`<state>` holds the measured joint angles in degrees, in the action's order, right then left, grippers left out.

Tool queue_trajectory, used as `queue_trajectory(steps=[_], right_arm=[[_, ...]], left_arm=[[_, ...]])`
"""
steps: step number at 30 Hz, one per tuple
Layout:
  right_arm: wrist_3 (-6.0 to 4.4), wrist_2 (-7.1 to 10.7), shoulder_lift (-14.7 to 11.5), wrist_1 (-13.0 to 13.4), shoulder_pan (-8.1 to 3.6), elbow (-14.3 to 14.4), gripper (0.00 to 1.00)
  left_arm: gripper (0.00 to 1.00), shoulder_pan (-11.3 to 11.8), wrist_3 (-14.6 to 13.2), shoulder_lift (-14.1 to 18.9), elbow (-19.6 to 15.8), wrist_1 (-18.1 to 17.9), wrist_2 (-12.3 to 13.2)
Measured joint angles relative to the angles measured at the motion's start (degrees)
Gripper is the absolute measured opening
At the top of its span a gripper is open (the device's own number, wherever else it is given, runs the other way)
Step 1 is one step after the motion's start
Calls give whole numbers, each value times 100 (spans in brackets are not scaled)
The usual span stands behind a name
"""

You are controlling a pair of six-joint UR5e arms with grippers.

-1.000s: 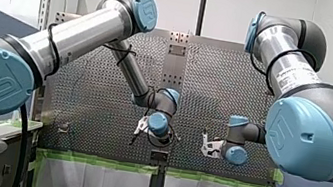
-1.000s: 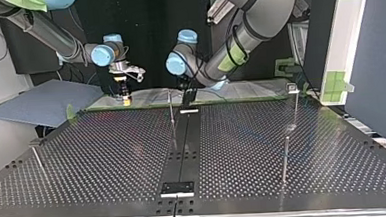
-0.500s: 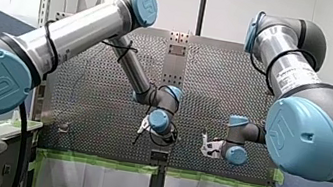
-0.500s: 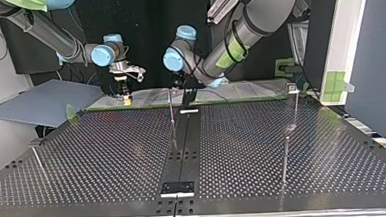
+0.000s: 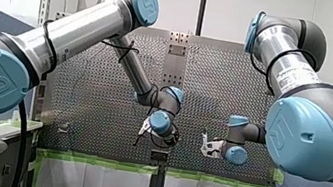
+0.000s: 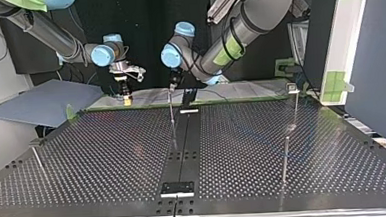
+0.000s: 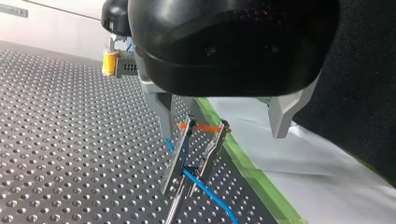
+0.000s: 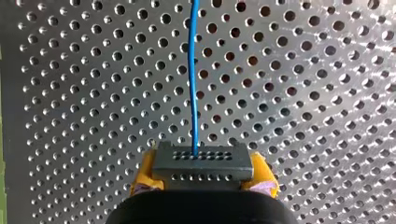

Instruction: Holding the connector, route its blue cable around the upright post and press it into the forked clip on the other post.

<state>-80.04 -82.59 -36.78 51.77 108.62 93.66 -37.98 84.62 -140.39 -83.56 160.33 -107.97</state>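
One dark grey connector, two rows of small holes on its face, is pinched between the yellow pads of my right gripper, just above the table near its green-taped edge. One thin blue cable leaves it straight ahead and passes low through the one forked clip, two metal prongs joined by an orange band. My left gripper hangs spread wide, straddling the clip, gripping nothing. Two arms. Print on my right arm is unreadable.
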Motion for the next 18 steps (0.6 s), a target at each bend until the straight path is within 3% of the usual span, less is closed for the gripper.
queue_trajectory(steps=[18], right_arm=[[-14,59,2,-8,11,2,7]], left_arm=[[100,-129,2,1,0,1,-83]])
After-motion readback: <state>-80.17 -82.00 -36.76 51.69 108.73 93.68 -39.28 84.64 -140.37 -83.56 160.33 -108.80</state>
